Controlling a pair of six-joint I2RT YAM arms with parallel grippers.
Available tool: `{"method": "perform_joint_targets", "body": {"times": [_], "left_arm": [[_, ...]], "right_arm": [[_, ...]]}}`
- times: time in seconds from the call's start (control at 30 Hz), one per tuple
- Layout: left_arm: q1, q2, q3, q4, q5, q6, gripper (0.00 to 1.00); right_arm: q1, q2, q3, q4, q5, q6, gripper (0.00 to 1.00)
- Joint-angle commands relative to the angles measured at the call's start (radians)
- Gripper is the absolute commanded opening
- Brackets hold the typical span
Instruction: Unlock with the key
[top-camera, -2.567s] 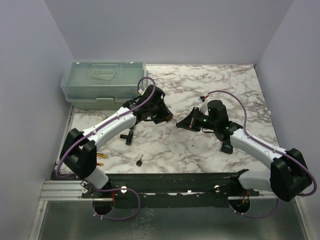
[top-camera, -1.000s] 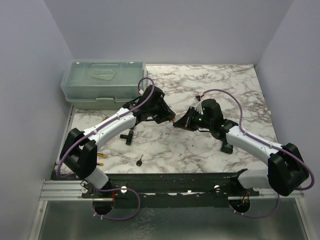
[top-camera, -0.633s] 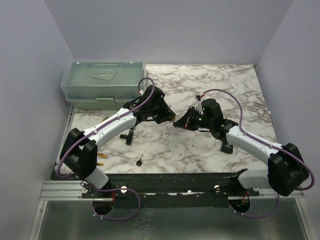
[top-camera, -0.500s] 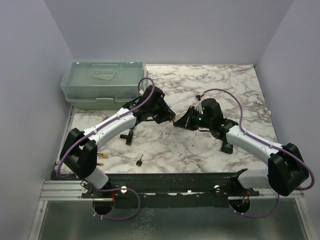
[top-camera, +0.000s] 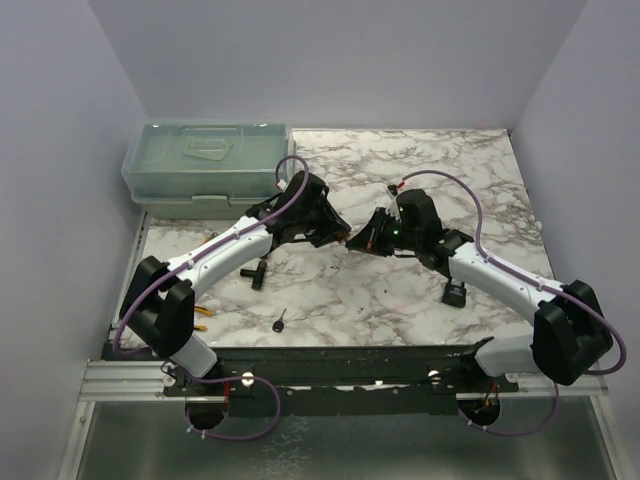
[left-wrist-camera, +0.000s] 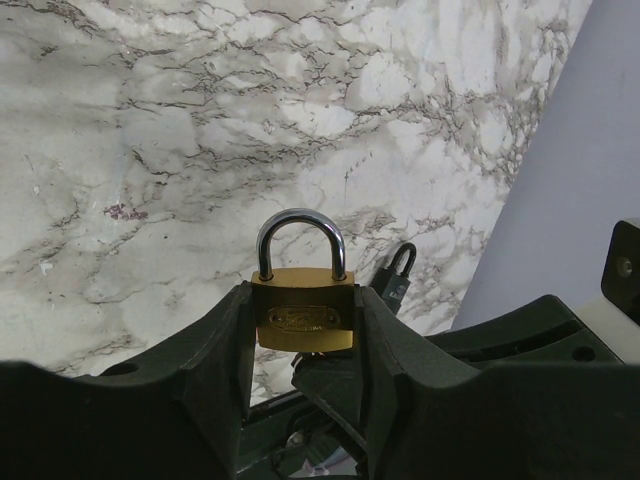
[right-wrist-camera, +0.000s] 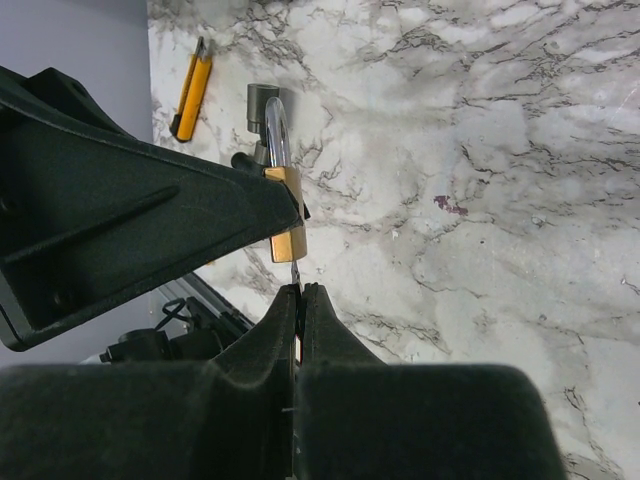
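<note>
The brass padlock (left-wrist-camera: 303, 318) is clamped by its body in the left gripper (left-wrist-camera: 302, 335), keyway end presented to the right gripper (right-wrist-camera: 299, 292), which is pinched tight on the key (right-wrist-camera: 296, 272) so the blade is lined up at the lock's underside for insertion.

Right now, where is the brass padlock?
The padlock is central in top view, clamped in the left gripper; the key in the right gripper points at its underside.
</note>
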Motion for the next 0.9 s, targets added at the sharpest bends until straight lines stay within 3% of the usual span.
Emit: {"method": "perform_joint_targets", "body": {"times": [0.0, 0.87], "left_arm": [[-0.006, -0.02, -0.003, -0.008, 0.006, -0.002, 0.0], [-0.028, -0.016, 0.011, -0.007, 0.014, -0.02, 0.0]], "right_arm": [[0.005, 0.022, 0.041, -0.027, 0.068, -0.03, 0.0], [0.01, 0.018, 0.049, -0.008, 0.119, -0.014, 0.0]]}}
